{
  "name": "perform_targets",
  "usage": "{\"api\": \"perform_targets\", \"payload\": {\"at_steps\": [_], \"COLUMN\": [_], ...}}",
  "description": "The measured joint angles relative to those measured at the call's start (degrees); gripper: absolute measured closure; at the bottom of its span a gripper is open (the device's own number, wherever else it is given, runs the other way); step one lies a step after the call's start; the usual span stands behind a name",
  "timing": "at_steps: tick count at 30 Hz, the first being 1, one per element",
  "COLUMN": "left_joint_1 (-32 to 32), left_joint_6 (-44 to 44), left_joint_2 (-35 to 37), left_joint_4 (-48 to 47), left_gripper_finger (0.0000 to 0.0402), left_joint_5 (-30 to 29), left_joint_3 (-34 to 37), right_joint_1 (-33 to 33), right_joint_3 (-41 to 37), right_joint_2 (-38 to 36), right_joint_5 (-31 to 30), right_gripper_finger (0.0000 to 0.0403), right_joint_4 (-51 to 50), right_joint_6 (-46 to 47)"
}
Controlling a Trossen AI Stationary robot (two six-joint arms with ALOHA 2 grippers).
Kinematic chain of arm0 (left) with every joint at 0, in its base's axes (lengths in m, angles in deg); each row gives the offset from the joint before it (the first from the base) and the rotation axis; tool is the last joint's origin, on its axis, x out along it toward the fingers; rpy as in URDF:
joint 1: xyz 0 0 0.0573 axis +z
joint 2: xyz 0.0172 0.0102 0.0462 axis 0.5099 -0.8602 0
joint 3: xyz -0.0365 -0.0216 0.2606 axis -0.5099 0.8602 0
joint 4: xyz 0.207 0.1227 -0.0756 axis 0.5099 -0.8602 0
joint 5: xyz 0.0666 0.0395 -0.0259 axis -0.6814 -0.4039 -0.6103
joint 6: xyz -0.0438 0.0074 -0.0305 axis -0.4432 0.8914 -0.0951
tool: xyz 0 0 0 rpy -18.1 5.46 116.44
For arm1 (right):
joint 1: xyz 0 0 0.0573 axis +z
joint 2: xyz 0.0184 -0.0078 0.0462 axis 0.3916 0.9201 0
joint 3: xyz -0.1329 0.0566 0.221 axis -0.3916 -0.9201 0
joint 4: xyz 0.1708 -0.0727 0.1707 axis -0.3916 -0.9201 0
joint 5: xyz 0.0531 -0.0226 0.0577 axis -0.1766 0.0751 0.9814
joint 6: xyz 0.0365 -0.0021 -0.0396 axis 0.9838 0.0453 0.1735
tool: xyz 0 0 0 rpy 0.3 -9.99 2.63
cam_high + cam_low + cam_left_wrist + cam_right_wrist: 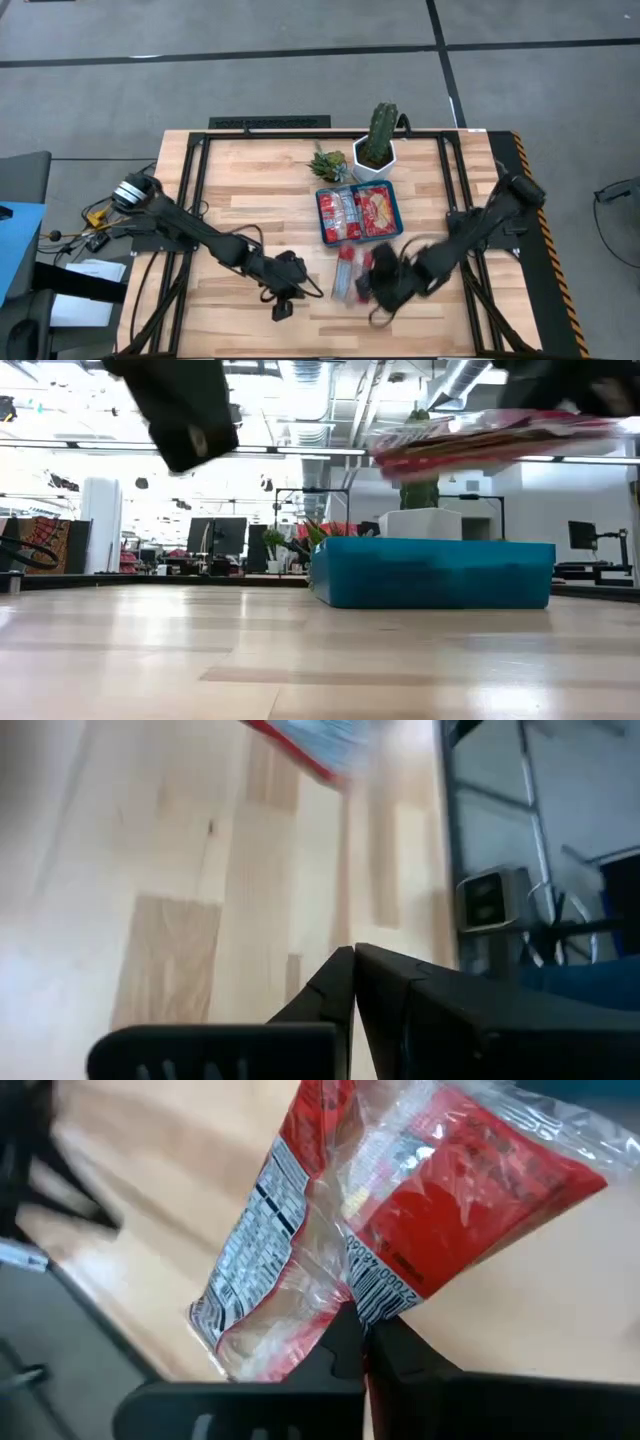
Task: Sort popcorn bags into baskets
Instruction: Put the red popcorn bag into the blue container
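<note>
Right gripper (362, 1342) pinched on popcorn bag (400, 1210) by its seam edge, lifted clear of tabletop (250, 220).
Held just short of blue tray (398, 215), likely for dropping in beside bags already inside; left gripper (354, 982) pressed together, empty, moving above the table nearby.

tray (325, 215): table centre, holding popcorn bags (357, 212)
cactus pot (375, 158): just behind tray
small plant (329, 165): left of pot
lifted bag (352, 272): before tray

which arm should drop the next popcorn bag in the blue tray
Right. Its end effector is shut on a popcorn bag, lifted just short of the blue tray. The left end effector is shut, empty, farther off.
</note>
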Motion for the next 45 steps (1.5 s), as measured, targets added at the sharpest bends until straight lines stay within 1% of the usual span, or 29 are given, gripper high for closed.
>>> {"api": "perform_targets", "payload": {"at_steps": [3,5,8,11,15,18,20,24,28,32,35,43,45], "left_joint_1": [-0.02,0.00,0.04,0.04,0.04,0.04,0.04,0.06,0.04,0.07,0.39,2.08,2.37], "left_joint_6": [1.18,1.83,2.09,2.09,1.55,0.98,0.95,0.89,0.86,0.85,0.85,1.52,1.74], "left_joint_2": [4.35,6.64,8.93,10.16,10.45,10.45,10.47,10.47,10.47,10.47,10.47,10.47,10.47], "left_joint_4": [-1.33,-2.63,-3.38,-4.61,-6.69,-7.69,-8.08,-8.24,-8.70,-9.19,-9.28,-9.28,-9.28], "left_gripper_finger": [0.0401,0.0401,0.0401,0.0401,0.0401,0.0401,0.0401,0.0401,0.0401,0.0401,0.0401,0.0401,0.0401], "left_joint_5": [-3.14,-5.34,-7.20,-8.05,-9.23,-9.48,-10.86,-12.33,-13.02,-13.39,-13.72,-13.86,-13.85], "left_joint_3": [-0.03,-0.09,-0.09,-0.11,-0.11,-0.09,-0.09,-0.11,-0.11,-0.11,-0.11,-0.11,-0.11], "right_joint_1": [-4.59,-8.70,-16.03,-23.53,-31.74,-36.01,-38.46,-41.92,-44.10,-45.38,-46.27,-48.16,-48.16], "right_joint_3": [0.06,0.04,0.06,0.06,0.08,-0.66,-1.59,-5.17,-9.98,-14.91,-16.78,-18.43,-18.43], "right_joint_2": [-7.05,-11.37,-17.13,-21.12,-22.78,-21.84,-20.63,-18.85,-18.25,-18.57,-18.57,-18.61,-18.61], "right_joint_5": [1.76,3.77,4.48,5.20,9.11,12.06,14.38,18.09,21.07,24.60,25.22,25.67,26.67], "right_gripper_finger": [0.0397,0.0398,0.0399,0.0394,0.0394,0.0394,0.0391,0.0385,0.0385,0.0384,0.0375,0.0338,0.0326], "right_joint_4": [-8.80,-13.33,-17.50,-20.87,-22.26,-20.59,-19.44,-14.21,-10.87,-5.89,-2.44,-2.51,-2.12], "right_joint_6": [-8.64,-16.41,-28.81,-39.99,-54.77,-62.41,-66.02,-70.18,-71.58,-71.04,-70.42,-68.53,-68.50]}}
